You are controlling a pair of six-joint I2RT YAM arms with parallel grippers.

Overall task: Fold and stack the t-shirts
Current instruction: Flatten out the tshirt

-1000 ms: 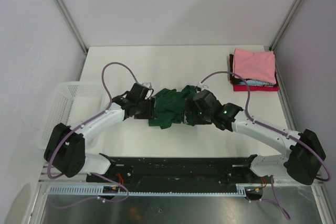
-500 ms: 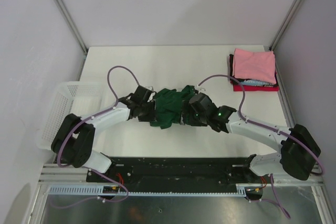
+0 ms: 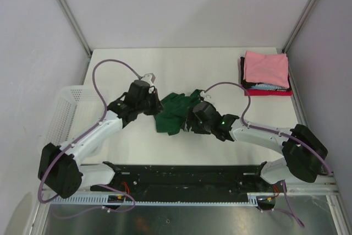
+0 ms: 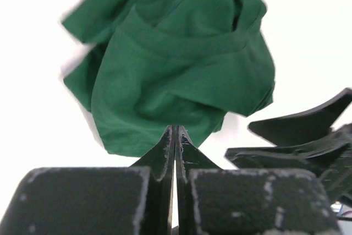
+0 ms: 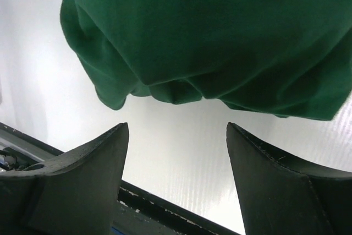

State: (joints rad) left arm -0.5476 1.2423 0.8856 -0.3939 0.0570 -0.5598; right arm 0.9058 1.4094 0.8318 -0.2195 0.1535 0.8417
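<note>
The dark green t-shirt [image 3: 174,111] lies crumpled mid-table between my two grippers. My left gripper [image 3: 154,104] is at its left edge, and in the left wrist view the jaws [image 4: 176,127] are pressed together with their tips above the cloth's near edge [image 4: 181,70]. My right gripper [image 3: 192,122] sits at the shirt's right side, low over the table. Its fingers stand wide apart in the right wrist view [image 5: 176,130], just short of the green cloth [image 5: 220,37] and holding nothing. A folded stack sits at the back right: pink [image 3: 266,68] on top, black [image 3: 242,74] and red [image 3: 269,92] beneath.
A white mesh basket [image 3: 60,115] hangs off the table's left edge beside the left arm. The right gripper's black fingers [image 4: 297,136] show at the right of the left wrist view. A black rail [image 3: 187,173] runs along the table's near edge.
My left gripper closed above the shirt's left edge and its arm rose and moved toward the table's back. The right arm stretched lower and further left along the shirt, jaws still open.
</note>
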